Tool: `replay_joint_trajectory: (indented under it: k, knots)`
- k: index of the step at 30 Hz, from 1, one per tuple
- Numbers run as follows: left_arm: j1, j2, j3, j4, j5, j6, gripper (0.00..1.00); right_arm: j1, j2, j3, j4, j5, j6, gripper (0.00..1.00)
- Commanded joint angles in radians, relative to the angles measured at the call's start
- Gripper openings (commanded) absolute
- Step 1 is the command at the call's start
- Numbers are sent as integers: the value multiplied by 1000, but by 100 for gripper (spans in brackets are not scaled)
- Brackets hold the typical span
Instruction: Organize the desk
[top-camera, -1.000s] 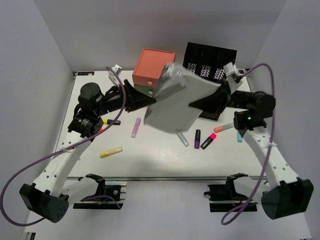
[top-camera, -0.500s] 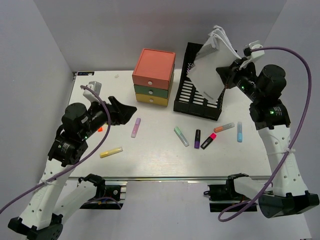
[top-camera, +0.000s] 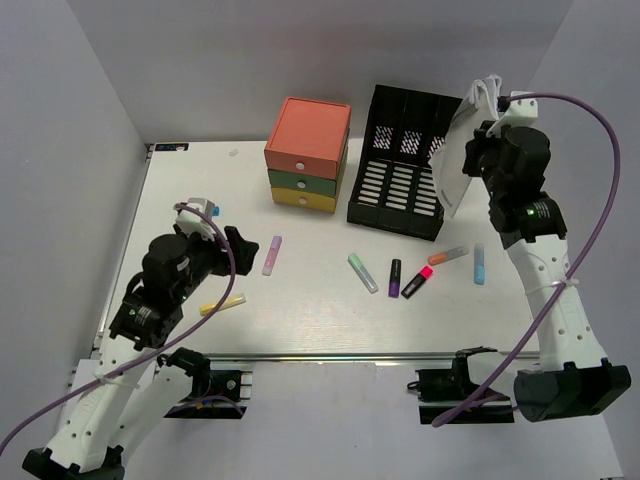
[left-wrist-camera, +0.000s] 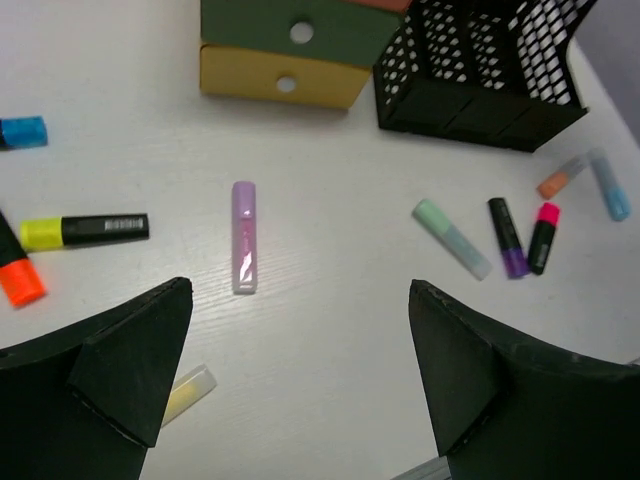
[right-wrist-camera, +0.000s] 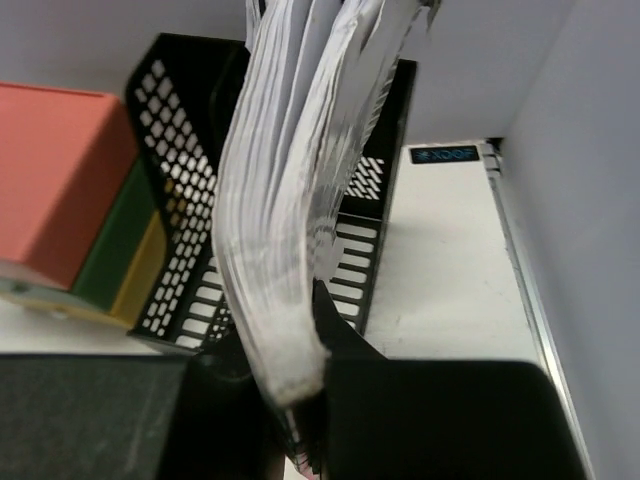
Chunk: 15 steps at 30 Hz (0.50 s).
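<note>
The white desk (top-camera: 300, 325) holds several scattered highlighters. My right gripper (top-camera: 473, 152) (right-wrist-camera: 300, 385) is shut on the lower edge of a thick stack of white sheets (top-camera: 452, 165) (right-wrist-camera: 285, 200). It holds the stack upright above the right end of the black file rack (top-camera: 400, 180) (right-wrist-camera: 375, 215). My left gripper (top-camera: 238, 250) (left-wrist-camera: 300, 292) hangs open and holds nothing, high over the desk's left side. A lilac highlighter (top-camera: 271, 255) (left-wrist-camera: 244, 250) lies just ahead of it, and a pale yellow one (top-camera: 222, 304) (left-wrist-camera: 185, 392) sits by its left finger.
The orange, green and yellow drawer box (top-camera: 308, 153) (left-wrist-camera: 285, 40) stands left of the rack. Mint (top-camera: 363, 272), purple (top-camera: 395, 278), pink (top-camera: 417, 281), orange (top-camera: 448, 255) and blue (top-camera: 479, 263) markers lie in front of the rack. A yellow-black marker (left-wrist-camera: 85, 230) lies at the left.
The left gripper opened a little further and drew back to the near left. The right arm swung the stack rightward, above the rack's right end.
</note>
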Motion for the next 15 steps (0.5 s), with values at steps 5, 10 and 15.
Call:
replay_joint_trajectory:
  k: [5, 10, 15]
  knots:
    - [1, -47, -110, 90, -77, 64, 98, -8, 27, 23, 107, 129, 31, 0]
    - [1, -43, -119, 101, -87, 78, 98, -11, 54, -20, 182, 132, 34, 0]
    - [1, -50, -124, 100, -92, 78, 98, -5, 109, -29, 280, 141, 35, 0]
